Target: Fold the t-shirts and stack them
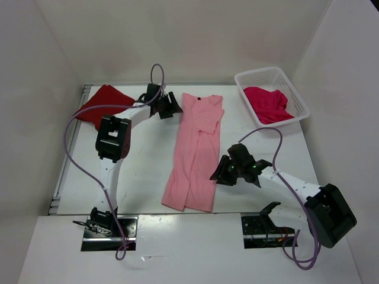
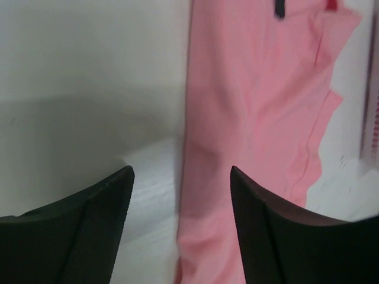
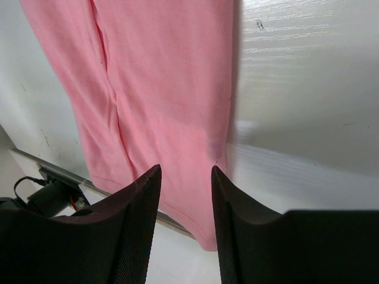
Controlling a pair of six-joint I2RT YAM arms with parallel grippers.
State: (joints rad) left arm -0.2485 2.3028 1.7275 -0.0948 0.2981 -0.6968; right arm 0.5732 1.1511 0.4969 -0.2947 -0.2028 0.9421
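- Black fingers (image 3: 133,231) of the right gripper (image 3: 185,171) fill the bottom of the right wrist view. They are spread apart and hold nothing.
- Between those fingers you can see the pink shirt (image 3: 166,89). It lies flat on the white table (image 3: 308,89) under the gripper.
- From above, the right gripper (image 1: 220,173) hangs at the right edge of the pink shirt (image 1: 195,148), down near the hem.
- The left gripper (image 2: 181,171) is spread wide too, with nothing between its fingers (image 2: 77,231).
- In the left wrist view, the edge of the pink shirt (image 2: 249,118) runs up between the two fingers. One finger is over the shirt and the other is over the bare table (image 2: 89,71).
- From above, the left gripper (image 1: 169,105) sits just beside the top left corner of the pink shirt, by the shoulder.
- The pink shirt lies in the middle of the table (image 1: 142,171). It is long and thin, and its sides look folded in. Its collar points away from the arms and its hem points toward them.
- A dark red shirt (image 1: 103,103) lies folded in the far left corner. It is partly behind the left arm and apart from the left gripper.
- A magenta shirt (image 1: 266,103) lies crumpled inside a white basket (image 1: 249,77) in the far right corner. It is well apart from both grippers.
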